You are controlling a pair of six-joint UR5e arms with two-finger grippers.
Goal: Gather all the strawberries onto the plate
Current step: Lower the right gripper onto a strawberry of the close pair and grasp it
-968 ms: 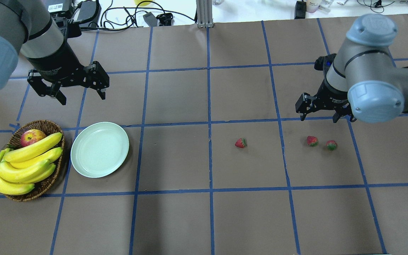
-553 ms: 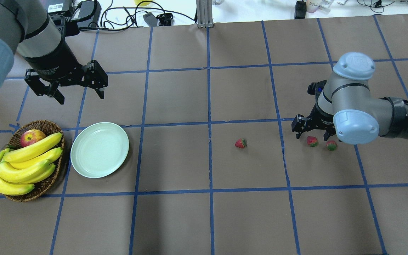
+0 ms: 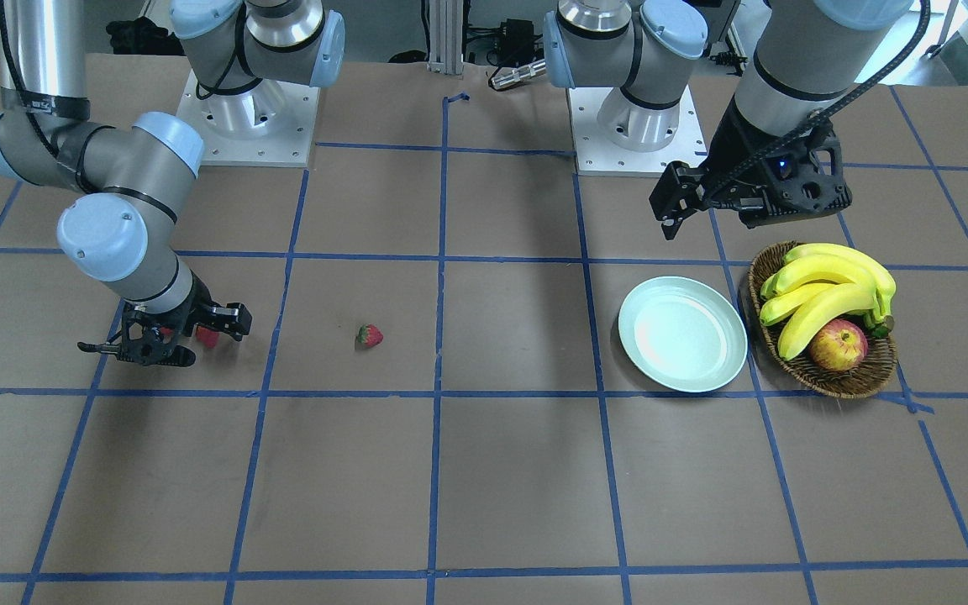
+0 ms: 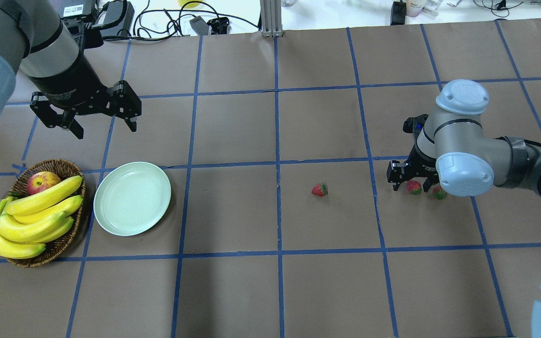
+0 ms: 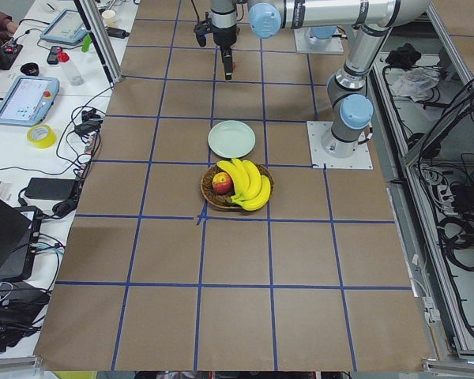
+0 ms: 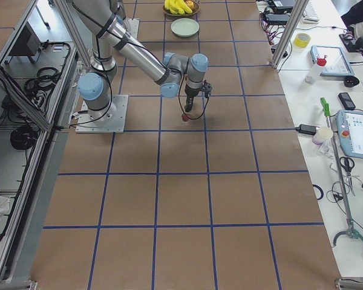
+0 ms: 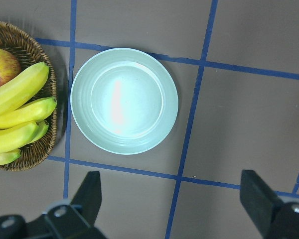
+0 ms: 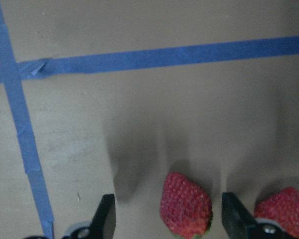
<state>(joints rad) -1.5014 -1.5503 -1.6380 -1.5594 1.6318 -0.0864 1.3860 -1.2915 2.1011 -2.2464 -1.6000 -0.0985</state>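
The strawberry lies on the table between the right gripper's spread, empty fingers, a second strawberry just beside. Light, likely soft: pinch gently across its middle. The plate is well apart, near the left gripper, likewise spread.

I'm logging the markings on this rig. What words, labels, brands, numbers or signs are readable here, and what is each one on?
Nothing can be read with confidence.
White print on the left arm's black wrist: too blurred to read.
White sticker at the overhead view's top left: too small to read.
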